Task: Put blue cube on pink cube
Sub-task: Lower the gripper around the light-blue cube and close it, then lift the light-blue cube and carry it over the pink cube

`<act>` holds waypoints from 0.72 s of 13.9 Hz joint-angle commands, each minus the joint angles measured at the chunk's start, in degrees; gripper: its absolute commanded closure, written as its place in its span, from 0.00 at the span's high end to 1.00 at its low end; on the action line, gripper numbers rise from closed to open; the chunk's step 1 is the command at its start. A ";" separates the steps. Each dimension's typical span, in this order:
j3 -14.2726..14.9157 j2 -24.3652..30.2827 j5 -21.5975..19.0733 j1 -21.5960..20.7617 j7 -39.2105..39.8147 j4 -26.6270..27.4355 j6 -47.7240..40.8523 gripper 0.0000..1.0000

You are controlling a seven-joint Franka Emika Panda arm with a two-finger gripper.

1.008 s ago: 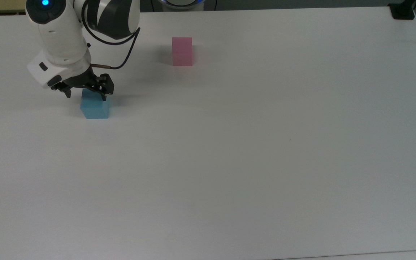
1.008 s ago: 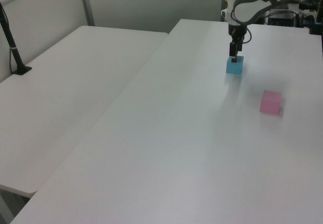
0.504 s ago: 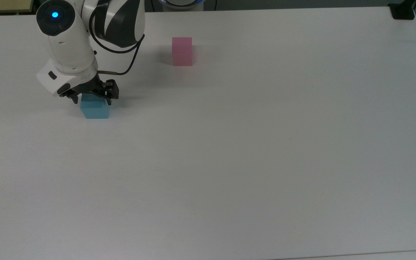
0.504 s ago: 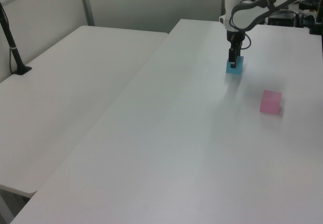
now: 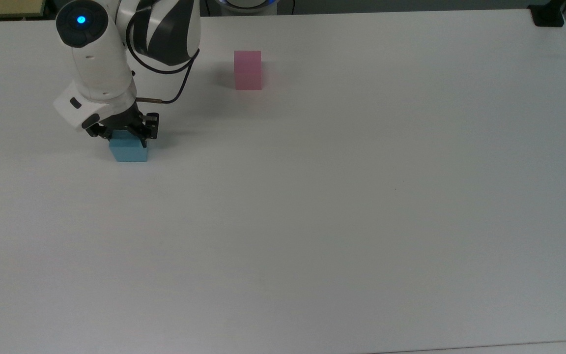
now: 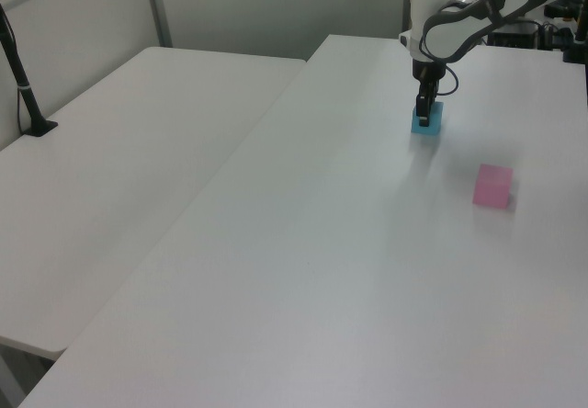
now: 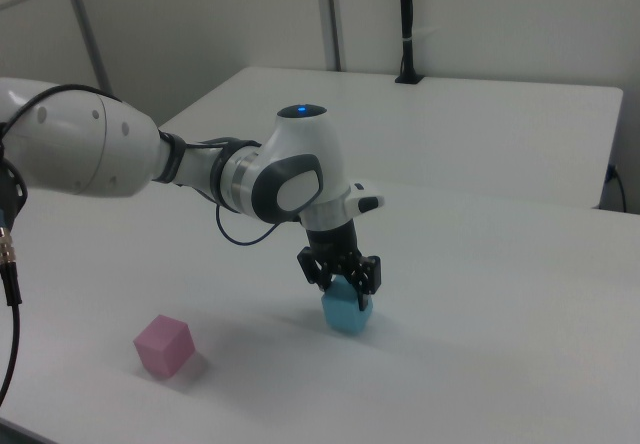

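- The small light sky-blue matte cube (image 5: 128, 150) sits on the flat white matte table (image 5: 342, 196), near the far left corner in the top view.
- The black two-finger gripper (image 5: 127, 135) of the white robot arm (image 5: 97, 64) is lowered over the sky-blue cube, its fingers straddling the cube's upper part, one on each side.
- The fingers stand spread about as wide as the cube; whether they press its faces I cannot tell.
- In the right view the gripper (image 7: 341, 282) sits on the top half of the sky-blue cube (image 7: 347, 311), which rests on the table.
- The small pale pink matte block (image 5: 247, 70) stands alone, well apart, toward the top view's right and farther back.
- In the left view the pink block (image 6: 492, 186) lies nearer the camera than the sky-blue cube (image 6: 426, 119).
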State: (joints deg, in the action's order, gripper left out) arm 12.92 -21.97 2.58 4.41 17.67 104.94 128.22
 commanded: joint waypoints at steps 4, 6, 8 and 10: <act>-0.26 6.94 -0.55 -0.54 -0.70 -9.71 -18.67 0.17; -0.26 6.95 -2.22 -0.54 -2.36 -16.74 -25.35 0.17; -0.27 7.12 -2.32 -0.72 -3.07 -20.63 -28.98 0.18; -0.35 8.08 -2.32 -1.24 -3.16 -21.79 -30.14 0.19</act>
State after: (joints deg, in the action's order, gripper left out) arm 12.46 -14.32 1.09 4.16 15.87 85.03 100.30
